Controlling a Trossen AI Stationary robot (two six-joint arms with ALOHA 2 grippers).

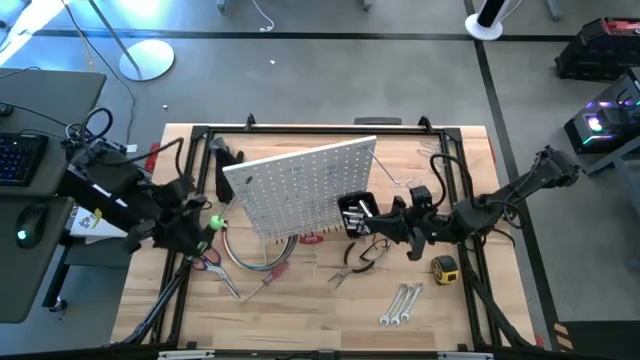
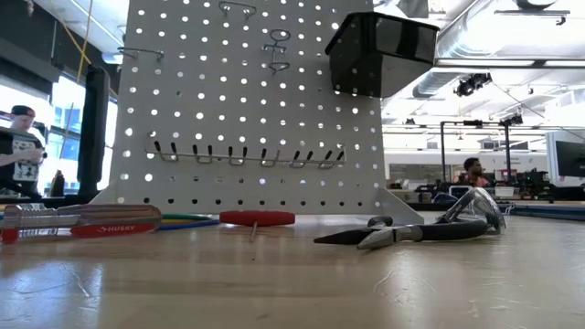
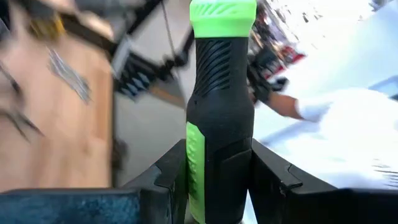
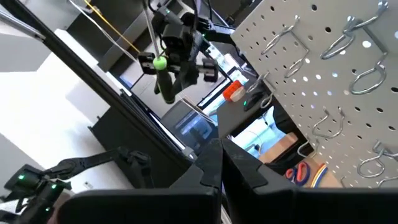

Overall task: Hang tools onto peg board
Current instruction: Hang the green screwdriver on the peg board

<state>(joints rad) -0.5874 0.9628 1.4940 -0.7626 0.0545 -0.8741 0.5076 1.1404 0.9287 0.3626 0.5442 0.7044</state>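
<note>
L gripper (image 3: 217, 180) is clamped on the green screwdriver (image 3: 219, 99), held off the bench at the left; its long axis runs straight out past the fingers, green cap end leading. Peg board (image 1: 305, 185) stands to its right, mid-bench, so L arm is nearer that edge. R gripper (image 4: 221, 165) is shut, empty, by the board's right end.

Coloured cables (image 1: 243, 256), keyboard (image 1: 20, 158), mouse (image 1: 30, 222)
</note>
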